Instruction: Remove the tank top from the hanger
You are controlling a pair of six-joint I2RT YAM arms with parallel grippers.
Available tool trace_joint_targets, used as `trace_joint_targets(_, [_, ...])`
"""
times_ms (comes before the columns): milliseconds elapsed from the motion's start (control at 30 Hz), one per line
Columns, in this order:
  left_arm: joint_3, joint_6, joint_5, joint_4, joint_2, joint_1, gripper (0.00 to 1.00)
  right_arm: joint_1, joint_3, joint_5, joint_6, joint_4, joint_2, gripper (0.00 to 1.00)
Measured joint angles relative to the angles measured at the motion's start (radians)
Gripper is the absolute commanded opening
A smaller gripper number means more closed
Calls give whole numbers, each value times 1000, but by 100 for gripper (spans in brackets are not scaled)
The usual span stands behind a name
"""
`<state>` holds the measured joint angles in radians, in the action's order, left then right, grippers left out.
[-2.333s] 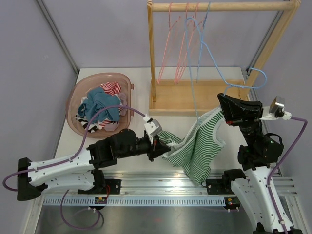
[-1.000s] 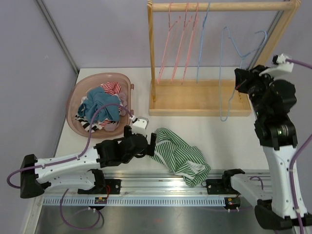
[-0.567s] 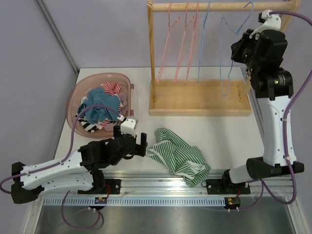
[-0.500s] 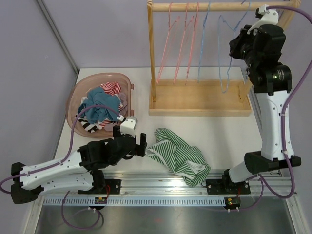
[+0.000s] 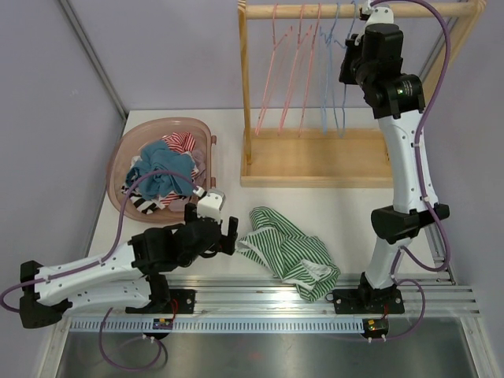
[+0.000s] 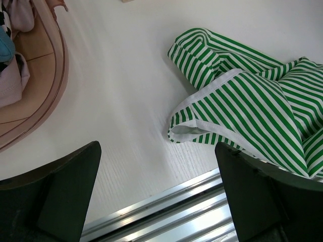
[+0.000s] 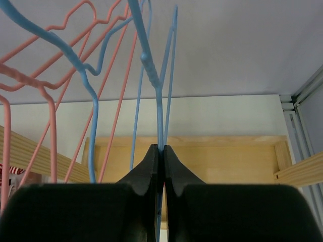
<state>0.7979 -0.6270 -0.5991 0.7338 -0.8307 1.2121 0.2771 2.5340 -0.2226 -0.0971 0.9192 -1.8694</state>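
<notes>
1. Right gripper [image 7: 162,150]: jaws pinched shut on the wire of the blue hanger [image 7: 146,59], just below its twisted neck. The arm is stretched up to the wooden rail [image 5: 417,9] of the rack.
2. Left gripper [image 6: 156,166]: jaws spread wide and holding nothing, low over the table [image 5: 354,213].
3. Tank top [image 5: 295,252]: green-and-white striped, off the hanger, in a crumpled heap on the table near the front edge, just beside the left gripper. The removal itself looks done.
4. Step in hand, as judged: hang the bare hanger back on the rail.
5. To do it well: carry the hook over the rail and lower it until it seats before letting go. Whether the hook is on the rail yet cannot be told.
6. Keep the wire clear of the pink hangers [image 5: 272,71] and the other blue one close by, since tangling is likely.
7. Hanger axis: roughly upright, hook end up.
8. Tank top long axis, top view: from beside the left gripper diagonally toward the near right. A white-trimmed opening faces the left gripper.
</notes>
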Motion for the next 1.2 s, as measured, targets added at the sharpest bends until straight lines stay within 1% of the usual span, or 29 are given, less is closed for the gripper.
trace_joint_targets(100, [0,2,9,-3,-10,0,99,0,-5,-20,1,2,-10,0])
trace_joint_targets(133, [0,3,14,-5,-12,0,99,0,-11,-25,2,-2,-6,1])
trace_joint_targets(200, [0,6,26,-18,-18,0,99,0,-33,-28,3,-12,7,15])
trace_joint_targets(233, [0,8,33,-27,-21,0,99,0,-43,-28,4,-14,14,28])
trace_joint_targets(300, [0,10,51,-55,-31,0,99,0,-63,-28,6,-17,31,39])
trace_joint_targets(333, [0,14,64,-71,-40,0,99,0,-76,-28,6,-17,40,48])
trace_joint_targets(400, [0,20,86,-108,-68,3,99,0,-106,-29,7,-16,68,61])
trace_joint_targets(433, [0,23,95,-126,-86,9,99,0,-127,-30,8,-21,87,72])
trace_joint_targets(500, [0,29,113,-167,-130,26,99,0,-172,-39,4,-19,136,83])
trace_joint_targets(533, [0,33,121,-189,-156,38,99,0,-199,-48,6,-22,165,93])
trace_joint_targets(567, [0,37,127,-209,-179,48,99,0,-227,-54,2,-23,202,99])
trace_joint_targets(667, [6,49,151,-279,-264,89,99,0,-335,-69,1,-36,330,99])
trace_joint_targets(833, [68,60,177,-359,-429,139,99,0,-598,-51,-38,-76,637,99])
trace_joint_targets(1033, [145,72,214,-448,-629,177,99,0,-881,103,-100,-115,935,99])
trace_joint_targets(1100, [168,74,231,-470,-699,182,99,0,-946,165,-117,-133,994,100])
trace_joint_targets(1200, [203,77,248,-497,-806,185,99,0,-1004,239,-134,-137,1035,99])
